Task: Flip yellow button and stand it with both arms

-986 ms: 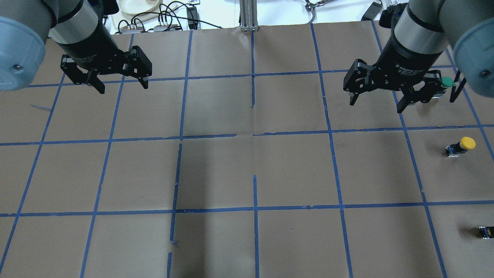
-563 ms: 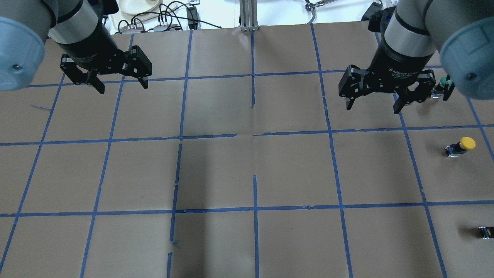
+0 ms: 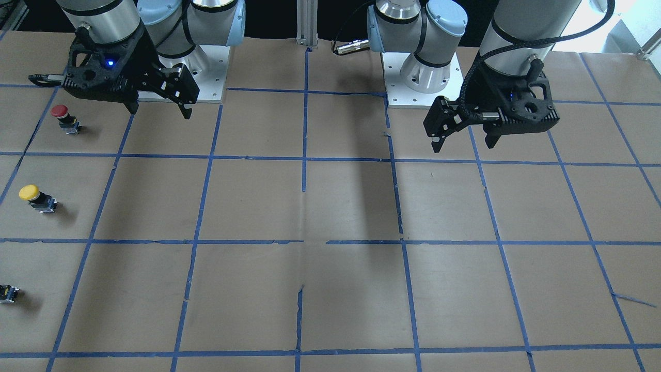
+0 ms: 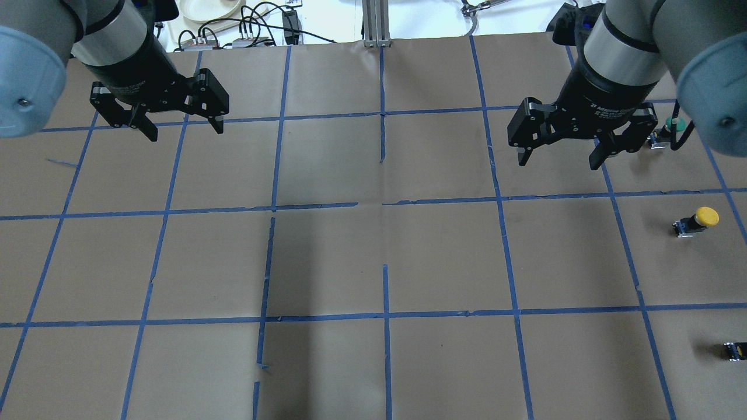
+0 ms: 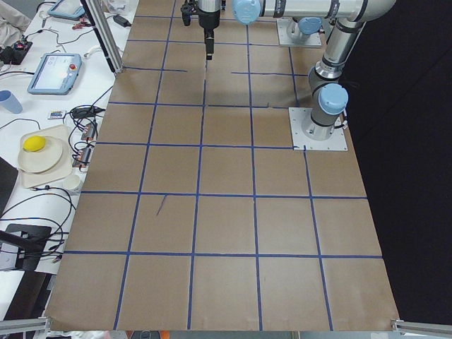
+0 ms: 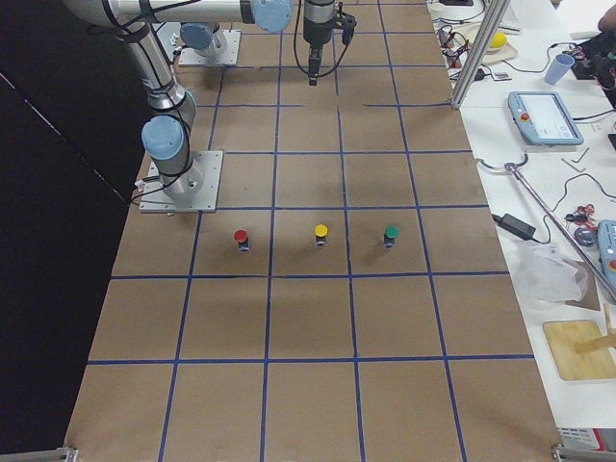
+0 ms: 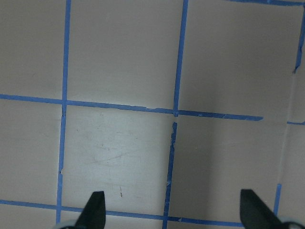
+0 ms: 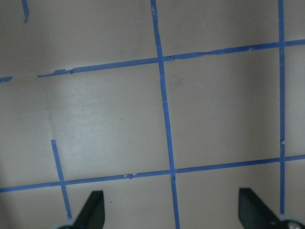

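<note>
The yellow button (image 4: pixel 697 220) has a round yellow cap on a black-grey body and sits near the table's right edge. It also shows in the front-facing view (image 3: pixel 36 197) and in the exterior right view (image 6: pixel 320 234), where it seems to stand cap up. My right gripper (image 4: pixel 558 163) hangs open and empty above the table, back and to the left of the button; it also shows in the front-facing view (image 3: pixel 159 112). My left gripper (image 4: pixel 188 134) hangs open and empty over the far left, seen too in the front-facing view (image 3: pixel 461 147). Both wrist views show only taped paper between open fingertips (image 7: pixel 95 210) (image 8: pixel 93 210).
A green-capped button (image 4: pixel 671 125) sits just right of my right gripper, partly behind a cable. A red-capped button (image 3: pixel 61 114) sits nearer the robot's base. It lies at the right edge of the top view, its cap out of view. Brown paper with a blue tape grid (image 4: pixel 385 204) covers the table.
My right gripper has shifted a little to the left, uncovering more of the green button. The left arm and the yellow button have not moved.
</note>
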`<state>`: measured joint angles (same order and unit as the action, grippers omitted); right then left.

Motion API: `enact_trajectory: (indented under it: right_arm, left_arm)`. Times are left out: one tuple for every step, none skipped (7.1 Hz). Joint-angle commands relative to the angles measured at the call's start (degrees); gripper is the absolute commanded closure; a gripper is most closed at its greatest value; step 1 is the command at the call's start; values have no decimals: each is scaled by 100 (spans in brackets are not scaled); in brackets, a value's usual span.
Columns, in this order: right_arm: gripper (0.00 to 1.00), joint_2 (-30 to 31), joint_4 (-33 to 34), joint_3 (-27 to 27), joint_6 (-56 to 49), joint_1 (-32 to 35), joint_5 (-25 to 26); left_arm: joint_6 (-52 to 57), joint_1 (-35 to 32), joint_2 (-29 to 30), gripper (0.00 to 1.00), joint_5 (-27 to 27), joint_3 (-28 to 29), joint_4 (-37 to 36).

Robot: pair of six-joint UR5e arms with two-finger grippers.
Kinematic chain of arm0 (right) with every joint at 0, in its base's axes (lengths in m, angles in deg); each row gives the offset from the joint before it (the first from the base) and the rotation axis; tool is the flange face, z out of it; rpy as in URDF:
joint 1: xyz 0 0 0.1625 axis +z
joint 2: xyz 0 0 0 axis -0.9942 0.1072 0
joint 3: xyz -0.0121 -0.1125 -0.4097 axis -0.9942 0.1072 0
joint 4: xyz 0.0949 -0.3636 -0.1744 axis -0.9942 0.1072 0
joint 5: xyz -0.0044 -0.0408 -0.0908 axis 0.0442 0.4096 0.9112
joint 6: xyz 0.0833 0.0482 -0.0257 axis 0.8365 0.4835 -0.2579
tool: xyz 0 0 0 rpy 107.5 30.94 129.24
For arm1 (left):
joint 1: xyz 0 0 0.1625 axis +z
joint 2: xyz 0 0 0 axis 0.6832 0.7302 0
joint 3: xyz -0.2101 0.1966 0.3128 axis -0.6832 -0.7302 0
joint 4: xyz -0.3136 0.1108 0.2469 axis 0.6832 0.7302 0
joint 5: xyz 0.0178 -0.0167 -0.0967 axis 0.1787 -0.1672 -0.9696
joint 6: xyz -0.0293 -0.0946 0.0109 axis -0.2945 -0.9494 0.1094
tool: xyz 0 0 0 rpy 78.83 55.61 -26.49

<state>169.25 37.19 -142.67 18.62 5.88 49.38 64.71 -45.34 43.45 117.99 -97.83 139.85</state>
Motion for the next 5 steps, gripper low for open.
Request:
enact_trajectory:
  right_arm:
    - [0,-12,42,2,-10,1,-33]
    - [0,-12,33,-7,-10,-8,-16]
    - [0,-12,42,2,-10,-8,-15]
    - [0,-12,42,2,-10,-8,11]
    - [0,-12,42,2,-10,-8,20]
  left_arm:
    - [0,-16,-14,0,7,-18,26]
    - [0,-59,-66,0,7,-105,61]
    - [0,-68,-49,0,16,-10,201]
    - [305,-34,-49,0,16,78,463]
    - [395,-33,-40,0,25,113,544]
